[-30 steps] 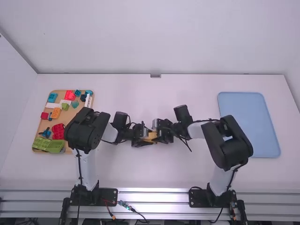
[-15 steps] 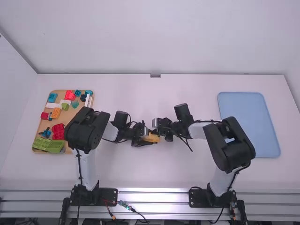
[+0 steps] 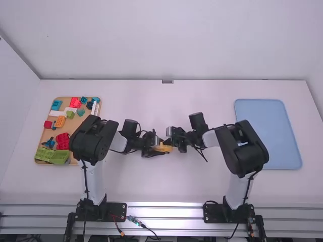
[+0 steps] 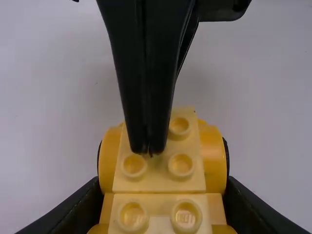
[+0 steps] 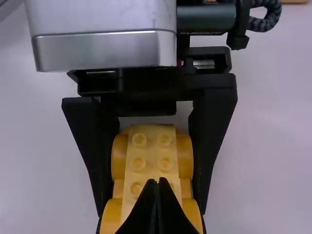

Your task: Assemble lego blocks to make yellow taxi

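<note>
Near the middle of the table, my left gripper (image 3: 154, 149) is shut on the yellow taxi body (image 3: 164, 147), and my right gripper (image 3: 170, 141) is at its right end. In the left wrist view, the studded yellow body (image 4: 161, 180) lies between the fingers of my left gripper (image 4: 163, 214). In the right wrist view, my right gripper (image 5: 157, 187) is shut, its joined tips over the studs of the yellow body (image 5: 152, 148). Rounded yellow parts with dark outer sides flank the strip of studs.
A wooden tray (image 3: 73, 160) with red, green, blue, orange and white blocks is at the far left, beside the left arm. A light blue tray (image 3: 267, 133) lies at the right, behind the right arm's elbow.
The right gripper has shut at the right end of the yellow body, and the right arm's elbow has shifted a little. The left arm has stayed still.
</note>
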Controlling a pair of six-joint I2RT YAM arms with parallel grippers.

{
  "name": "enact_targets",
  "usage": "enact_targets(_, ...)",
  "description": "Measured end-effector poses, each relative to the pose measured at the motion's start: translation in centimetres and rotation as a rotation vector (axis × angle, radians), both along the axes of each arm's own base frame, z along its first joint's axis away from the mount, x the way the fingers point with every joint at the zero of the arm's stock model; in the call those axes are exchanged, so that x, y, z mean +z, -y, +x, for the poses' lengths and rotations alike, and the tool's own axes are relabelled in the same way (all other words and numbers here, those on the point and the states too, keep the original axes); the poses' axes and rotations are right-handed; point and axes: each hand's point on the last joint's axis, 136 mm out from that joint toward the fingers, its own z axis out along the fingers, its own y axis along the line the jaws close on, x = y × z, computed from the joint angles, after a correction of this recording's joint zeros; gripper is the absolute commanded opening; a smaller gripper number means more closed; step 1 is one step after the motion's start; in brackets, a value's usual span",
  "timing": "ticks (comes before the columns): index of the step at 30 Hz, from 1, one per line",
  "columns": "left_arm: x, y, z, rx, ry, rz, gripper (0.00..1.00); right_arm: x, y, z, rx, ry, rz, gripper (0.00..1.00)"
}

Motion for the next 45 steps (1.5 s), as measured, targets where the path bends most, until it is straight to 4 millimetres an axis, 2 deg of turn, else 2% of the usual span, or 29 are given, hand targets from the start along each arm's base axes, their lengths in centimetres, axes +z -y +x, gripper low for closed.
enact_targets(12, 0.0, -0.2, 0.3, -0.010, -0.021, 0.019, 0.30, -0.4, -0.3, 0.1, 0.030, -0.008, 0.041, 0.00)
enact_targets(18, 0.0, -0.2, 0.4, -0.015, -0.018, 0.021, 0.31, -0.4, -1.2, 0.1, 0.056, -0.020, 0.053, 0.00)
enact_targets(25, 0.0, 0.1, 0.2, -0.024, -0.017, 0.021, 0.33, 0.5, 0.3, -0.4, -0.009, 0.000, -0.074, 0.00)
enact_targets(26, 0.0, 0.1, 0.1, -0.026, -0.016, 0.021, 0.34, 1.1, 0.9, -0.3, -0.035, 0.026, -0.103, 0.07)
enact_targets(27, 0.0, 0.1, 0.1, -0.027, -0.015, 0.021, 0.36, 1.6, 1.3, -0.1, -0.058, 0.051, -0.117, 0.30)
enact_targets(28, 0.0, 0.1, 0.1, -0.027, -0.014, 0.021, 0.38, 2.5, 1.8, 0.5, -0.094, 0.083, -0.132, 0.68)
enact_targets(29, 0.0, 0.1, 0.1, -0.027, -0.014, 0.021, 0.41, 3.3, 2.3, 1.2, -0.125, 0.109, -0.139, 0.82)
enact_targets(30, 0.0, 0.1, 0.1, -0.027, -0.014, 0.021, 0.41, 3.6, 2.5, 1.5, -0.140, 0.117, -0.143, 0.86)
enact_targets(31, 0.0, 0.1, 0.1, -0.026, -0.014, 0.021, 0.46, 4.1, 3.1, 2.2, -0.178, 0.133, -0.155, 0.98)
enact_targets(34, 0.0, 0.1, 0.1, -0.026, -0.014, 0.021, 0.53, 4.7, 4.8, 3.4, -0.273, 0.129, -0.203, 0.99)
enact_targets(38, 0.0, 0.1, 0.1, -0.026, -0.015, 0.021, 0.74, 5.0, 6.6, 4.2, -0.356, 0.117, -0.247, 0.99)
enact_targets(40, 0.0, 0.1, 0.1, -0.025, -0.019, 0.022, 0.81, 5.1, 7.1, 4.5, -0.375, 0.117, -0.254, 0.99)
enact_targets(41, 0.0, 0.1, 0.1, -0.025, -0.025, 0.023, 0.99, 5.0, 7.5, 4.8, -0.392, 0.111, -0.257, 0.99)
enact_targets(45, -0.1, 0.1, 0.2, -0.022, -0.045, 0.031, 0.99, 4.9, 8.0, 5.0, -0.413, 0.100, -0.262, 0.99)
